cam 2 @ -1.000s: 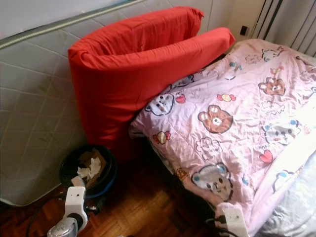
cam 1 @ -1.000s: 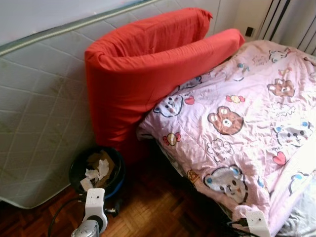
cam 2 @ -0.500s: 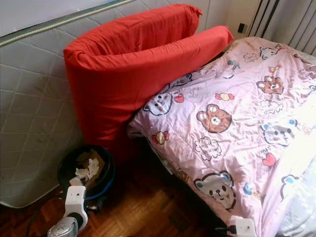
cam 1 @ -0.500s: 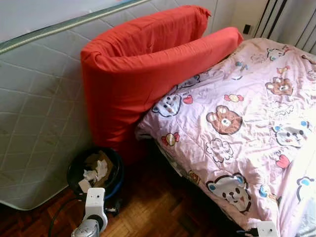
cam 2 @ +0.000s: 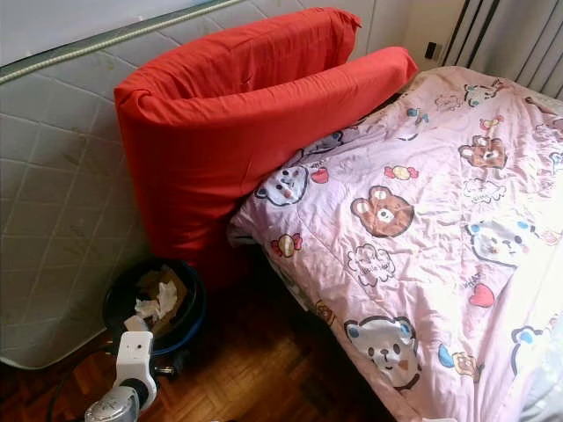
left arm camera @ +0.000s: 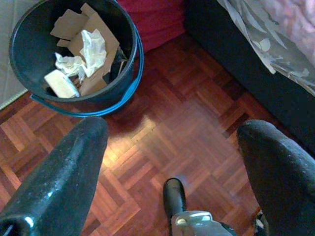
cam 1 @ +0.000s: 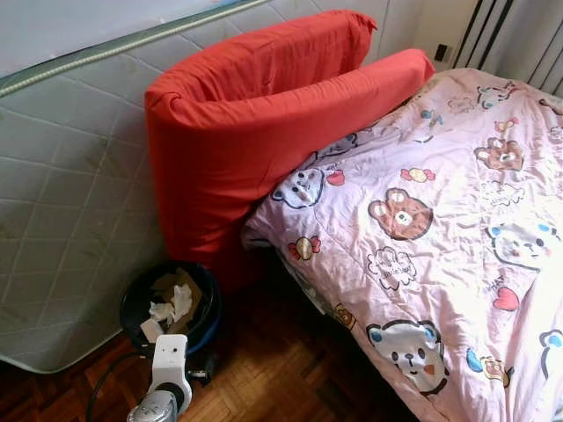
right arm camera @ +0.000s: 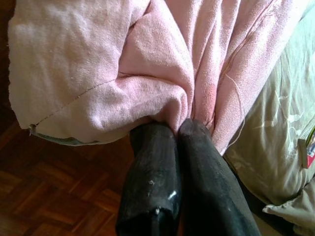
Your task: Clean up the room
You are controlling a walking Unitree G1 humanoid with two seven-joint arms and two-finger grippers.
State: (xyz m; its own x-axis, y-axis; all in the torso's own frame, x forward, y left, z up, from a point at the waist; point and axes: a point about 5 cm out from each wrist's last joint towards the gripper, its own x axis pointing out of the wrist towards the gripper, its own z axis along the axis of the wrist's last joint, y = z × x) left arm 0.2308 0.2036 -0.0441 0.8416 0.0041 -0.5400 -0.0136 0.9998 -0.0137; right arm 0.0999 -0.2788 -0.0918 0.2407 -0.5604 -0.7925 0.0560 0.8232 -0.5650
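Note:
A pink blanket (cam 1: 413,220) printed with bears covers the bed on the right. In the right wrist view my right gripper (right arm camera: 172,129) is shut on a bunched fold of the pink blanket (right arm camera: 98,73) at its edge, above the parquet. My left arm (cam 1: 167,374) hangs low at the bottom left, near a black bin (cam 1: 171,303). In the left wrist view my left gripper (left arm camera: 174,129) is open and holds nothing, over the wooden floor beside the black bin (left arm camera: 74,49), which contains cardboard and crumpled paper.
A folded red cushion (cam 1: 255,114) leans between the bed and a grey quilted mattress (cam 1: 70,193) standing against the wall. Parquet floor (cam 1: 273,369) runs between bin and bed. A grey-green sheet (right arm camera: 275,147) lies under the blanket. A curtain hangs at the back right.
My right arm has dropped out of the bottom right of the head views, and the blanket's near edge now lies further over the bed side. The left arm stays put.

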